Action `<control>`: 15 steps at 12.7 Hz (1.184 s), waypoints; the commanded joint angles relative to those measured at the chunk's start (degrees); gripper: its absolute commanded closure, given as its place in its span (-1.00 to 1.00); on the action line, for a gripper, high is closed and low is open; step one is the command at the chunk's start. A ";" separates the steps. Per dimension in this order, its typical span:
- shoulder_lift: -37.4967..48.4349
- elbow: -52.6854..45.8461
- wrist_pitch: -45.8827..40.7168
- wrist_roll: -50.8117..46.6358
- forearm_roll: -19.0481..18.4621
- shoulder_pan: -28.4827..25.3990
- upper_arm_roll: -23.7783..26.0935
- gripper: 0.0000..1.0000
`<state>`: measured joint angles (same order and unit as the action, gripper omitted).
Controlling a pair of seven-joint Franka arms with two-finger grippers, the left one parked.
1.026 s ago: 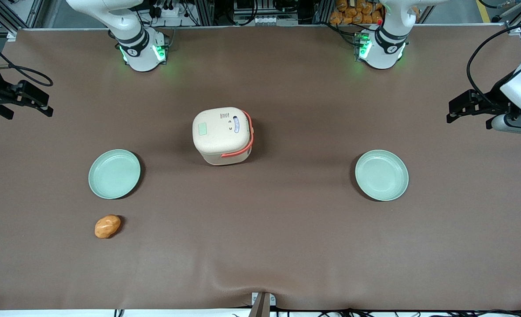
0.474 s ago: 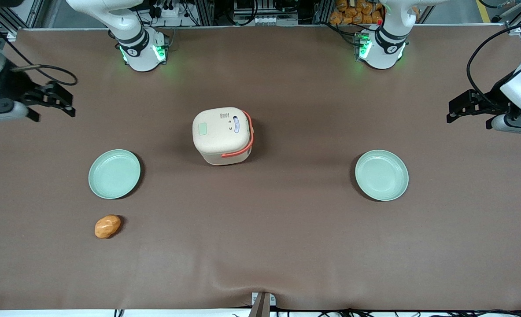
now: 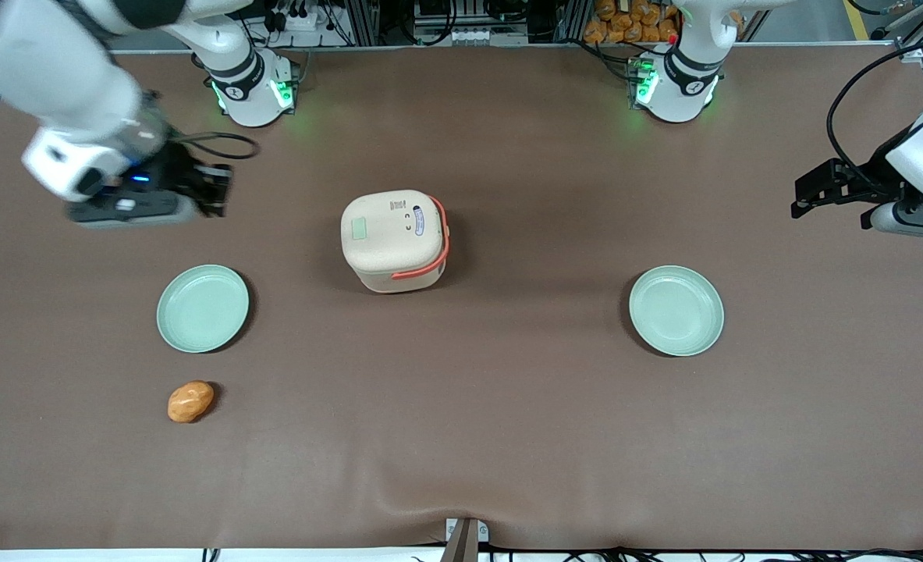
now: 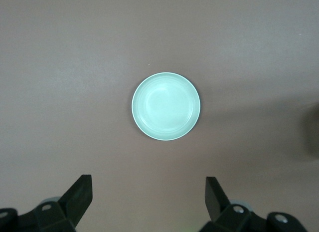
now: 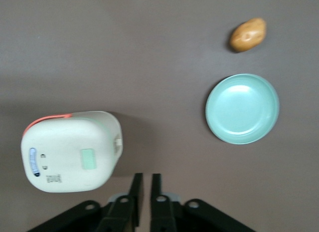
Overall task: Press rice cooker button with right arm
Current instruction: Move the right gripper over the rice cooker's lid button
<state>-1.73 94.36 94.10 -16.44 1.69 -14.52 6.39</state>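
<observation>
The cream rice cooker point(image 3: 395, 240) with its orange-red handle band stands at the middle of the table, lid closed, with a pale green patch point(image 3: 360, 228) on top. It also shows in the right wrist view point(image 5: 70, 151). The right arm point(image 3: 55, 70) reaches in from the working arm's end. Its black gripper point(image 3: 215, 187) hovers above the table beside the cooker, well apart from it and a little farther from the front camera. In the right wrist view the gripper point(image 5: 147, 176) has its fingers nearly together and holds nothing.
A pale green plate point(image 3: 202, 307) lies toward the working arm's end, also in the right wrist view point(image 5: 242, 109). An orange-brown lump point(image 3: 190, 401) lies nearer the front camera than that plate. A second green plate point(image 3: 676, 310) lies toward the parked arm's end.
The right arm has swung in from the table's end toward the cooker, and its gripper has come much closer to it. The cooker, plates and lump have not moved.
</observation>
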 commanded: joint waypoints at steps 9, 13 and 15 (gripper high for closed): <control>-1.78 19.09 19.26 -10.28 -4.50 -3.15 9.78 1.00; -3.53 22.70 26.30 -10.28 -4.51 -3.58 9.87 1.00; -4.15 23.32 27.71 -10.28 -4.51 -3.76 9.87 1.00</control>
<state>-5.75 116.49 120.19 -25.47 -1.57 -17.97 15.98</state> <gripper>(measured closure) 0.991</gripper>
